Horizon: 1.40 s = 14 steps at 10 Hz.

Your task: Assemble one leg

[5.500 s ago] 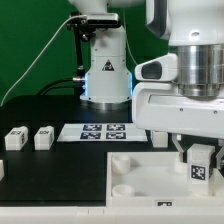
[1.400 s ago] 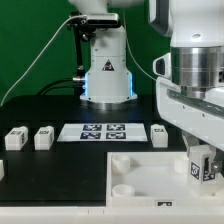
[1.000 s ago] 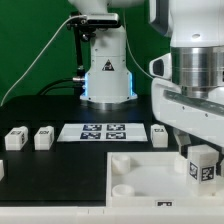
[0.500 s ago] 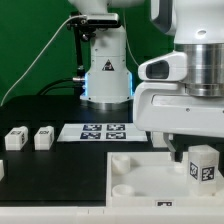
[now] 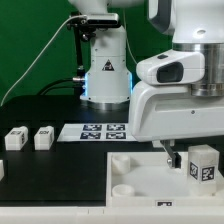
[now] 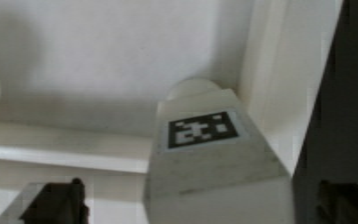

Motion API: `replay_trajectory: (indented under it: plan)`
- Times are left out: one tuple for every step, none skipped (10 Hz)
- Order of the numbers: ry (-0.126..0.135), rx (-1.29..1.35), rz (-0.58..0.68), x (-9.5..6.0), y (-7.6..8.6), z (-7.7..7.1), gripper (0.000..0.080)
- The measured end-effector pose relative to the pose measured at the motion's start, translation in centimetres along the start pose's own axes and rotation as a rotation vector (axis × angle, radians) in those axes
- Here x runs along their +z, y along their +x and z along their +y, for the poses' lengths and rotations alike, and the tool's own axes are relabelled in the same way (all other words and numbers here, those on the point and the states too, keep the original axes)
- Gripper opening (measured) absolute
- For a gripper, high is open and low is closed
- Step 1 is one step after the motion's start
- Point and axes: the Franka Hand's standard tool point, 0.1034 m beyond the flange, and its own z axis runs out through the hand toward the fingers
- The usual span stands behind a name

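One leg (image 5: 203, 163), a small white block with a square marker on its face, stands upright at the corner of the large white panel (image 5: 135, 178) on the exterior view's right. In the wrist view the same leg (image 6: 202, 130) rises between my two dark fingers (image 6: 55, 200), with a gap on each side. My gripper (image 6: 197, 206) is open around it and holds nothing. In the exterior view one dark finger (image 5: 170, 157) hangs just left of the leg; the other finger is out of view.
Two more legs (image 5: 15, 138) (image 5: 43, 137) lie on the black table at the exterior view's left, and part of another shows at the left edge (image 5: 2, 170). The marker board (image 5: 100, 131) lies behind the panel. The robot base (image 5: 105, 70) stands at the back.
The fingers that were shut on the leg have opened. The hand has turned and moved a little on the level. The leg stays standing at the panel's corner.
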Motion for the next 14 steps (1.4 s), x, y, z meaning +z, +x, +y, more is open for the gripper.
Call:
replay_trajectory:
  plan:
    - [0.0,0.008,0.0,0.0,0.0,0.0,0.0536]
    - [0.0,0.008,0.0,0.0,0.0,0.0,0.0388]
    - [0.0,0.008,0.0,0.0,0.0,0.0,0.0388]
    - [0.0,0.009,0.0,0.0,0.0,0.0,0.029]
    - [0.0,0.009,0.0,0.0,0.0,0.0,0.029]
    - [0.001,0.058,0.0,0.0,0.0,0.0,0.029]
    - [0.002,0.096,0.003,0.0,0.0,0.0,0.029]
    - [0.002,0.287,0.018,0.0,0.1,-0.1,0.0291]
    - [0.002,0.464,0.036,0.1,0.2,-0.2,0.0291]
    - [-0.004,0.577,0.041,0.1,0.2,0.2,0.0291]
    - [-0.016,0.688,0.044,0.0,0.1,0.9,0.0291]
    - [-0.026,0.762,0.048,0.0,0.0,1.5,0.0297]
    - [-0.041,0.89,0.046,0.0,-0.2,2.1,0.0301]
    - [-0.059,0.963,0.043,-0.1,-0.5,2.7,0.0301]
